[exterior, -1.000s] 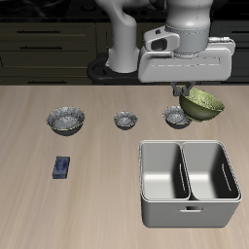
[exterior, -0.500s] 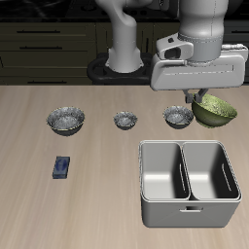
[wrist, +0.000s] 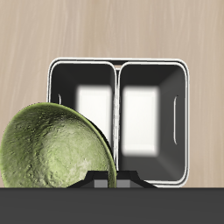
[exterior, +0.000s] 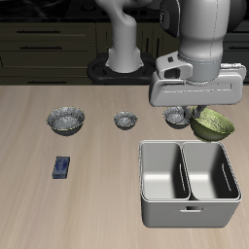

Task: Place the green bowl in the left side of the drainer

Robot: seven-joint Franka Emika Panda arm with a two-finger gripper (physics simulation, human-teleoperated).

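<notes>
The green bowl (exterior: pixel 214 124) is being held tilted by the gripper (exterior: pixel 199 110) above the drainer (exterior: pixel 190 211) at right of frame, and its back rim could be clipped, or the wrong compartment entered.

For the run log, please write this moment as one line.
phase: carry | gripper: shut on green bowl, tilted | position: above back rim of drainer | drainer: both compartments hold nothing | placed: not yet

Fingers visible below the wrist housing (exterior: pixel 195 88); green bowl (exterior: pixel 213 124) partly covered by it, grey bowl (exterior: pixel 176 119) half hidden. Small blue object (exterior: pixel 62 167) too tiny to identify.
</notes>
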